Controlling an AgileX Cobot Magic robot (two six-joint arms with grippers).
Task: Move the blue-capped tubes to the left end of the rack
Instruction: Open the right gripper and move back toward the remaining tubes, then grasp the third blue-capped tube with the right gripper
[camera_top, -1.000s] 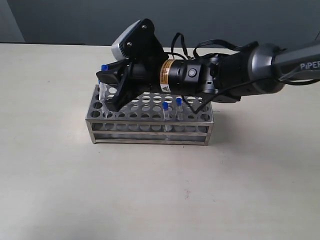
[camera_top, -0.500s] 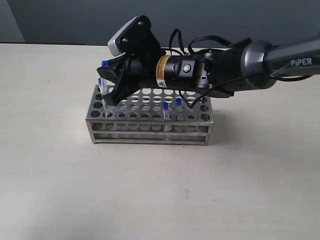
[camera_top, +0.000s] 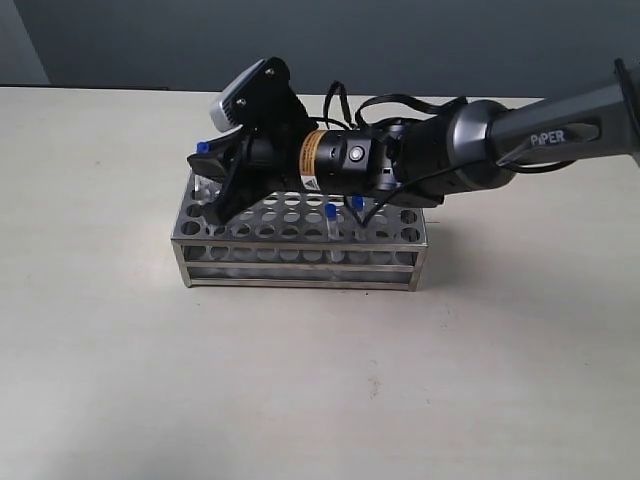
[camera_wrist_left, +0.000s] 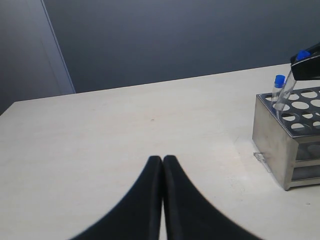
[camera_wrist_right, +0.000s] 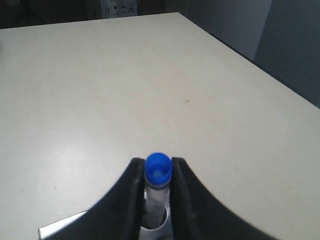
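The silver rack (camera_top: 300, 250) stands mid-table. My right gripper (camera_top: 206, 158) reaches across to its left end, shut on a blue-capped tube (camera_top: 203, 148). In the right wrist view the fingertips (camera_wrist_right: 136, 167) clamp the blue cap (camera_wrist_right: 158, 167), and the tube's lower end sits in a rack hole. The left wrist view shows this tube (camera_wrist_left: 301, 55) tilted, beside a second tube (camera_wrist_left: 279, 80) upright at the rack (camera_wrist_left: 272, 130) end. Two more blue-capped tubes (camera_top: 330, 213) (camera_top: 357, 203) stand right of the middle. My left gripper (camera_wrist_left: 163, 159) is shut and empty, well away from the rack.
The pale table (camera_top: 300, 380) surrounds the rack on all sides. A grey wall (camera_top: 400, 40) rises behind the table's far edge. The right arm's body (camera_top: 440, 160) hangs over the rack's back rows. A small clear scrap (camera_wrist_left: 261, 159) lies by the rack's foot.
The right gripper has sunk lower over the rack's left end, carrying the tube down with it. The second left-end cap is now hidden behind the gripper in the exterior view.
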